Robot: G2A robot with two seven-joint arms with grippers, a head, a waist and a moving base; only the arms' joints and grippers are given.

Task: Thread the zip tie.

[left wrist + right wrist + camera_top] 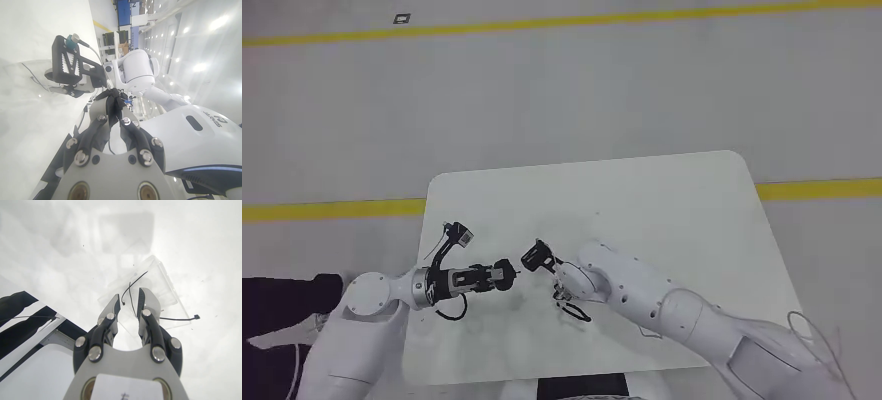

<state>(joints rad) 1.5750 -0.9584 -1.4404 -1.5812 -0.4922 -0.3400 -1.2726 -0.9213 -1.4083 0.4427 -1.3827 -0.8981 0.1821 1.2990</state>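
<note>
Several black zip ties [132, 302] lie in a clear plastic tray [171, 285] on the white table [672, 210]. One has a curled tail with its head [123, 303] near my right fingers. Another [179, 319] hangs over the tray's rim. My right gripper [129, 292] hangs open just above the tray, its jaws astride the crossed ties and touching none. It stands mid-table in the top view [565, 297]. My left gripper [113, 93] [506, 272] is shut, its black-wrapped tips pointing at the right wrist a short way off. I see something thin and dark held in it.
The right arm's black wrist camera mount [66, 60] sits between the left gripper and the tray [36, 62]. A thin black tie-like strand [37, 317] shows by the table's near edge [62, 315]. The table's far half is bare.
</note>
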